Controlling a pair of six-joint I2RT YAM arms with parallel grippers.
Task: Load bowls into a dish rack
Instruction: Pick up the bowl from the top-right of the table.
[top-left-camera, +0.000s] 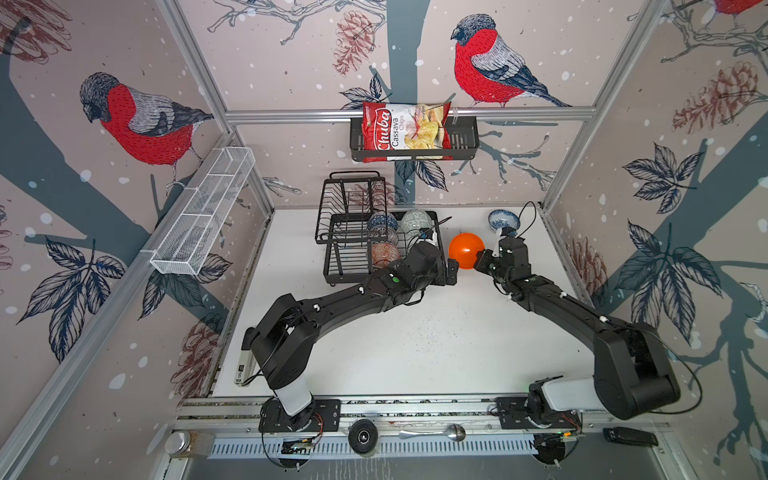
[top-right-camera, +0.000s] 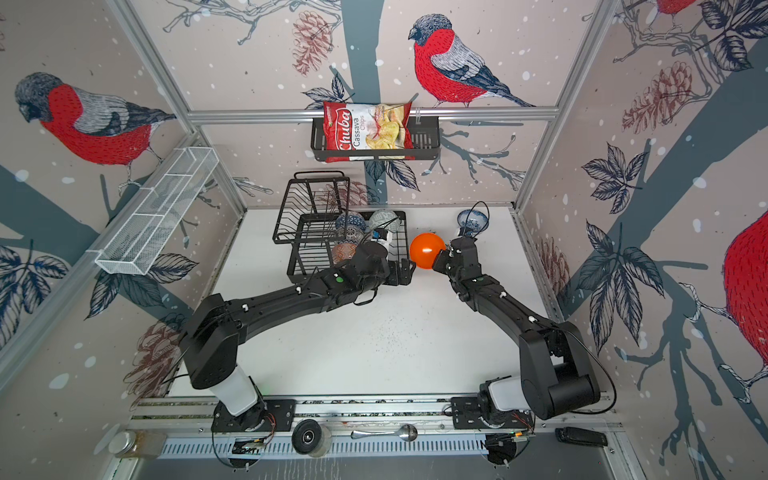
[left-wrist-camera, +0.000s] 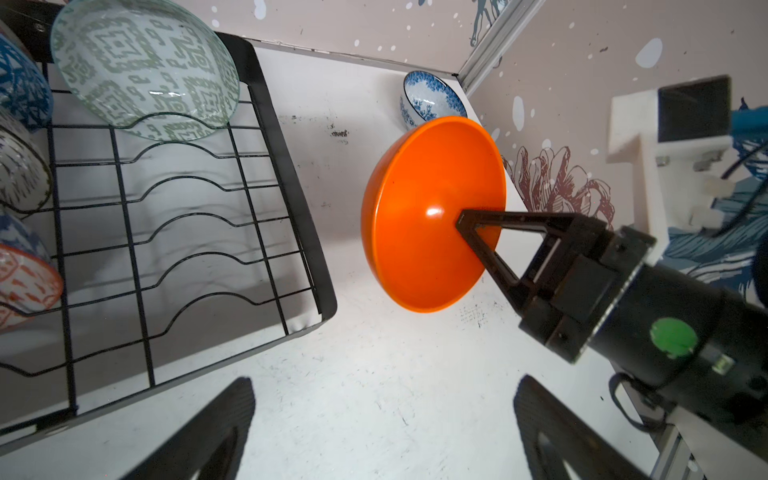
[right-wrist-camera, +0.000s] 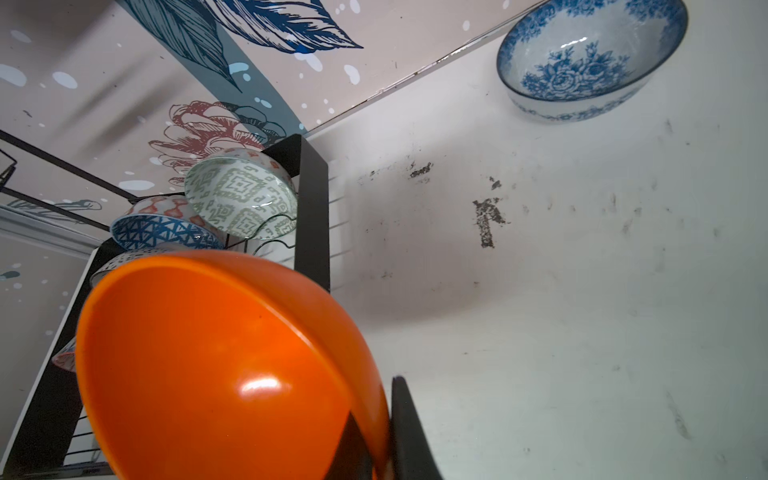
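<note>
My right gripper (top-left-camera: 481, 257) is shut on the rim of the plain orange bowl (top-left-camera: 466, 249), holding it on edge above the table; one finger is inside the bowl (right-wrist-camera: 216, 365), one outside. The dish rack (top-left-camera: 332, 253) stands just left of it. In its lower tier sit the grey-green bowl (left-wrist-camera: 145, 70), the blue triangle bowl (top-left-camera: 380, 221), the red-orange bowl (top-left-camera: 384, 254) and a white lattice bowl (left-wrist-camera: 20, 174). The blue-flowered bowl (top-left-camera: 503, 220) rests on the table at the back right. My left gripper (left-wrist-camera: 382, 399) is open and empty, beside the rack's right end, close to the orange bowl.
A chips bag (top-left-camera: 405, 132) lies in a black shelf basket on the back wall. A white mesh basket (top-left-camera: 203, 212) hangs on the left wall. A spoon (top-left-camera: 432, 433) and a jar (top-left-camera: 183, 444) lie on the front rail.
</note>
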